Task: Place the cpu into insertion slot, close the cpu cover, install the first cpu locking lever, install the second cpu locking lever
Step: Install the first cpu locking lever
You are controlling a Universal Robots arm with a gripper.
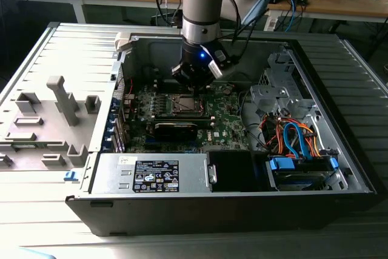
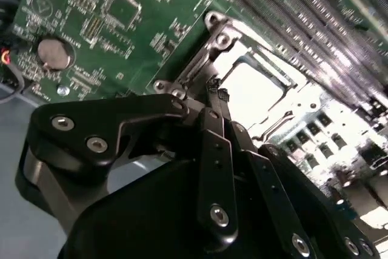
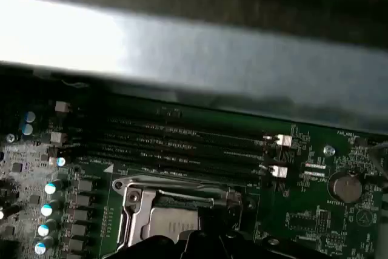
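Note:
The cpu lies flat in the insertion slot on the green motherboard, its grey metal top shining in both wrist views. The silver cpu cover lies down around it like a frame. My gripper is shut, its black fingers pressed together with the tips at the edge of the cover's frame, by a thin metal lever. I see nothing held between the fingers. In the exterior view the gripper hangs just above the far side of the socket.
A long black block sits on the board just in front of the socket. Memory slots run beside it, with a coin battery nearby. The case holds a power supply, drive bays and loose cables. A grey fixture stands at the exterior view's left.

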